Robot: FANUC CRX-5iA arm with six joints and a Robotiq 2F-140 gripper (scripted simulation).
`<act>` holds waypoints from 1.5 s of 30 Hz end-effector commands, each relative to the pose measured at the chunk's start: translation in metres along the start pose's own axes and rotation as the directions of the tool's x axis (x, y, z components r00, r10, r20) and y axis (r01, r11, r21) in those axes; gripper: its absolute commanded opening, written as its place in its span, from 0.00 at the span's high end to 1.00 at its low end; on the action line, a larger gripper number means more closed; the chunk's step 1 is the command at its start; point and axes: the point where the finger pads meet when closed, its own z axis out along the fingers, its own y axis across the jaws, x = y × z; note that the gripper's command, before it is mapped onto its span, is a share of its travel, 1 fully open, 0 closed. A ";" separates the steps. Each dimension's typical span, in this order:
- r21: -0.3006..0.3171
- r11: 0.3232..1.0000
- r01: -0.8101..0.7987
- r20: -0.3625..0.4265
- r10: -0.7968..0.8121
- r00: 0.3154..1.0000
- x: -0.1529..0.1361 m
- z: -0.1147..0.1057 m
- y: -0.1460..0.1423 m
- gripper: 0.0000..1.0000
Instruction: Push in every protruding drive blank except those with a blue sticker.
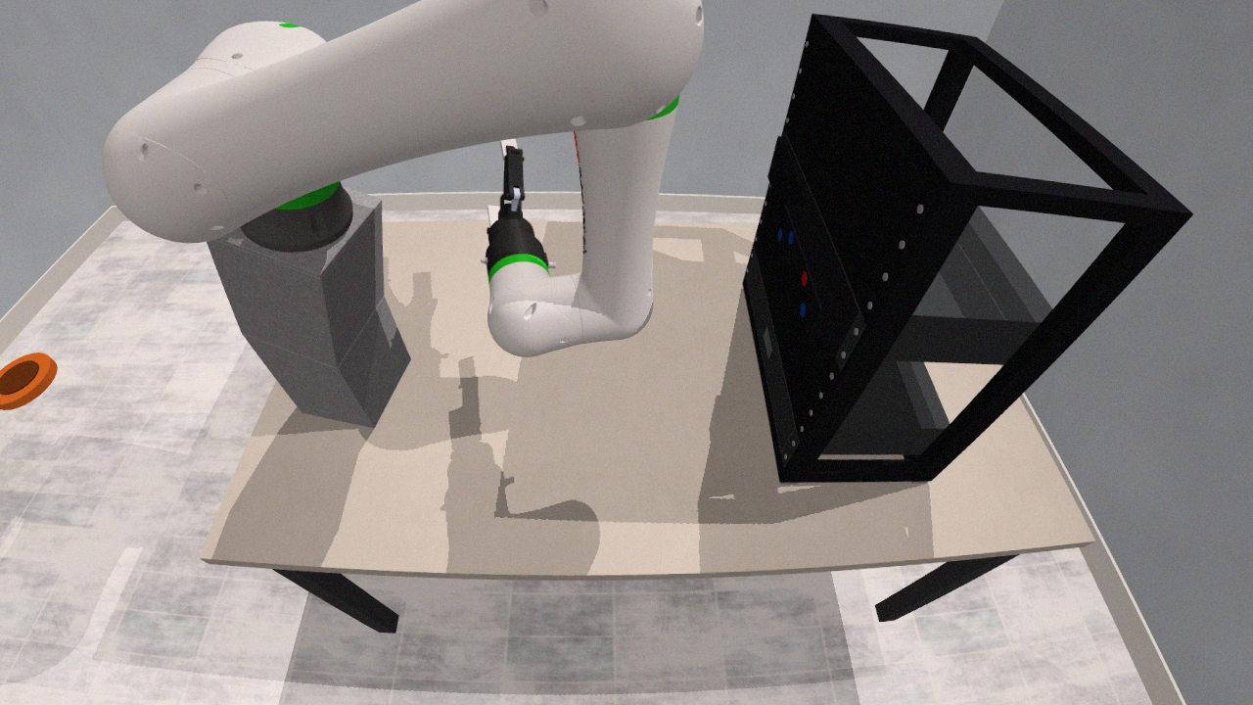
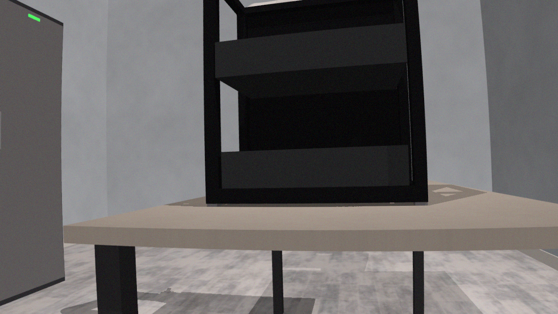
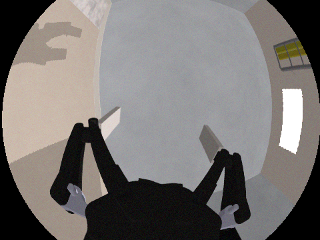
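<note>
A black open-frame rack point(image 1: 910, 254) stands upright on the right side of the table, its front face turned left toward the arm. On that face I see a drive panel point(image 1: 802, 280) with blue stickers point(image 1: 785, 235), a red sticker point(image 1: 804, 278) and another blue sticker point(image 1: 803, 308); how far each blank sticks out is hard to tell. The exterior view shows only the rack's back point(image 2: 316, 101). My gripper point(image 1: 512, 179) is open and empty, well left of the rack, pointing up and away toward the far wall. In the wrist view the fingers stand wide with only wall between them.
The arm's grey pedestal point(image 1: 306, 306) stands at the table's left. The forearm and elbow point(image 1: 569, 306) hang over the table's middle. An orange ring point(image 1: 24, 378) lies on the floor at far left. A grey cabinet point(image 2: 29, 148) stands left in the exterior view.
</note>
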 end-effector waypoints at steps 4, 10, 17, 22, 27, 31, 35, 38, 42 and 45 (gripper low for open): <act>-0.073 0.997 0.005 0.126 0.004 0.992 -0.020 -0.001 0.024 0.00; -0.150 0.988 0.030 0.285 0.014 0.959 -0.049 -0.010 0.052 0.00; -0.203 0.977 0.068 0.431 0.027 0.902 -0.077 -0.027 0.075 0.00; -0.238 0.964 0.119 0.578 0.042 0.815 -0.107 -0.054 0.096 0.00; -0.250 0.952 0.176 0.714 0.058 0.698 -0.136 -0.090 0.114 0.00; -0.245 0.947 0.210 0.786 0.067 0.615 -0.151 -0.115 0.122 0.00; -0.231 0.943 0.241 0.848 0.074 0.525 -0.163 -0.142 0.129 0.00; -0.211 0.940 0.267 0.899 0.080 0.431 -0.174 -0.170 0.135 0.00; -0.176 0.939 0.294 0.949 0.083 0.304 -0.183 -0.207 0.140 0.00; -0.147 0.940 0.307 0.974 0.083 0.212 -0.188 -0.235 0.143 0.00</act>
